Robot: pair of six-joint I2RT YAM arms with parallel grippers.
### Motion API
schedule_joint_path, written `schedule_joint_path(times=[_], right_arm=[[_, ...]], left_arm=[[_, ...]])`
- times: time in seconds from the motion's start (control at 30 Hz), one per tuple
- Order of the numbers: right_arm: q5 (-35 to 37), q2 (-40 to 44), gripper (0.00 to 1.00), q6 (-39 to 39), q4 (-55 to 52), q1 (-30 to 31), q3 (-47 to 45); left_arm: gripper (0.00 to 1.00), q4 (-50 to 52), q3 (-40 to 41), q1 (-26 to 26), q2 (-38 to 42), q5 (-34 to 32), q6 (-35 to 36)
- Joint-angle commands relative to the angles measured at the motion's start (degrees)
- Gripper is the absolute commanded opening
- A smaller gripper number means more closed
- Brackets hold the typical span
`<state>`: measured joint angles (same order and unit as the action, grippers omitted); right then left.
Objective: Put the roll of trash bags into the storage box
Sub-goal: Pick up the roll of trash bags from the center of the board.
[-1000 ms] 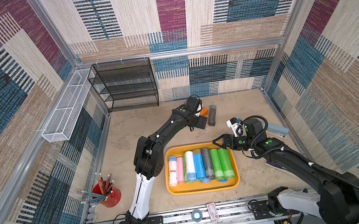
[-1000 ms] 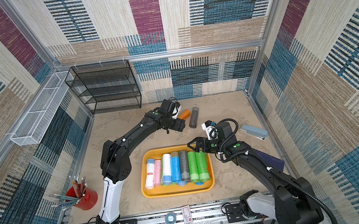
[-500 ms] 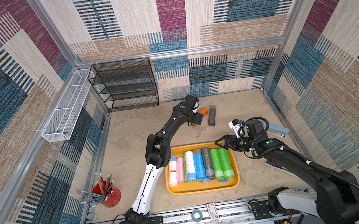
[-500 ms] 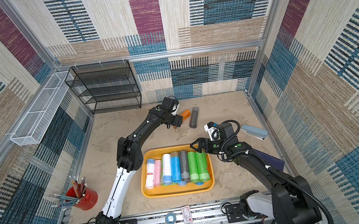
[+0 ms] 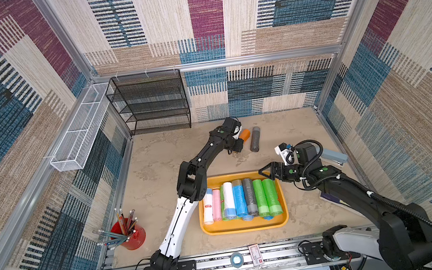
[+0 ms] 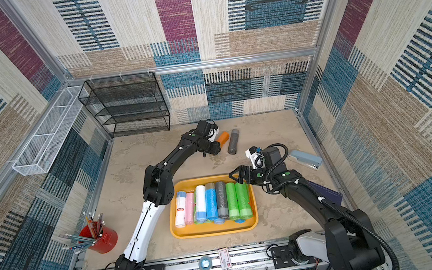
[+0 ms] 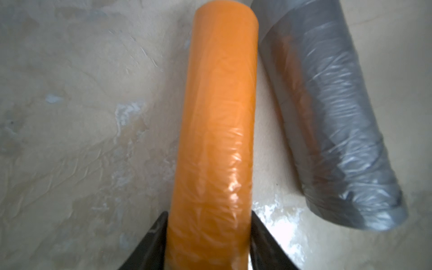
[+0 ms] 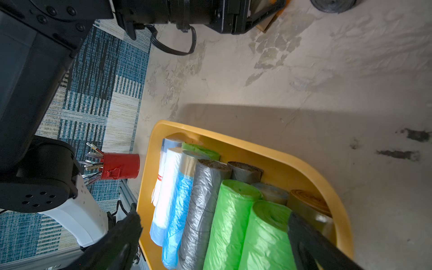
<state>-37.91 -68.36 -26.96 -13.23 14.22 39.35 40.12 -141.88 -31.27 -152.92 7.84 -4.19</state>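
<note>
An orange roll of trash bags [image 5: 245, 133] [image 7: 217, 140] lies on the table at the back, with a grey roll [image 5: 255, 139] [image 7: 327, 117] close beside it. My left gripper [image 5: 237, 145] [image 7: 209, 217] is closing on the orange roll's near end, a black finger at each side. The yellow-orange storage box [image 5: 245, 228] [image 8: 304, 163] sits at the front centre and holds several rolls side by side. Over the box's far right corner hovers my right gripper [image 5: 264, 171] [image 8: 215, 219], open and holding nothing, above the green rolls [image 8: 245, 233].
A black mesh rack [image 5: 153, 104] stands at the back left, and a white wire basket [image 5: 81, 129] hangs on the left wall. A red cup of pencils [image 5: 130, 234] is at the front left. A grey-blue stapler [image 5: 333, 157] and a dark notebook [image 5: 335, 199] lie at the right.
My left gripper is closing its jaws onto the orange roll, and the left arm's elbow has shifted. The right arm has barely moved.
</note>
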Motion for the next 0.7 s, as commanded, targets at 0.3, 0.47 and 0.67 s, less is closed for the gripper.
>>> schedule_joint_path(times=[0.3,0.47,0.67], right_arm=[[0.1,2.7,0.99,-0.6,0.5,0.0,-0.8],[1.4,7.5,0.99,-1.9,-0.4,0.0,-2.9],[0.7,6.5,0.99,1.1,-3.3,-0.3,-0.4]], left_arm=[[0.30,-6.2,8.0,0.4,7.4,-0.3,-3.3],[0.26,-7.0,11.7,0.9,11.9,-0.1,-6.6],[0.25,-8.7,24.9,1.1,24.1,-2.6,-12.7]])
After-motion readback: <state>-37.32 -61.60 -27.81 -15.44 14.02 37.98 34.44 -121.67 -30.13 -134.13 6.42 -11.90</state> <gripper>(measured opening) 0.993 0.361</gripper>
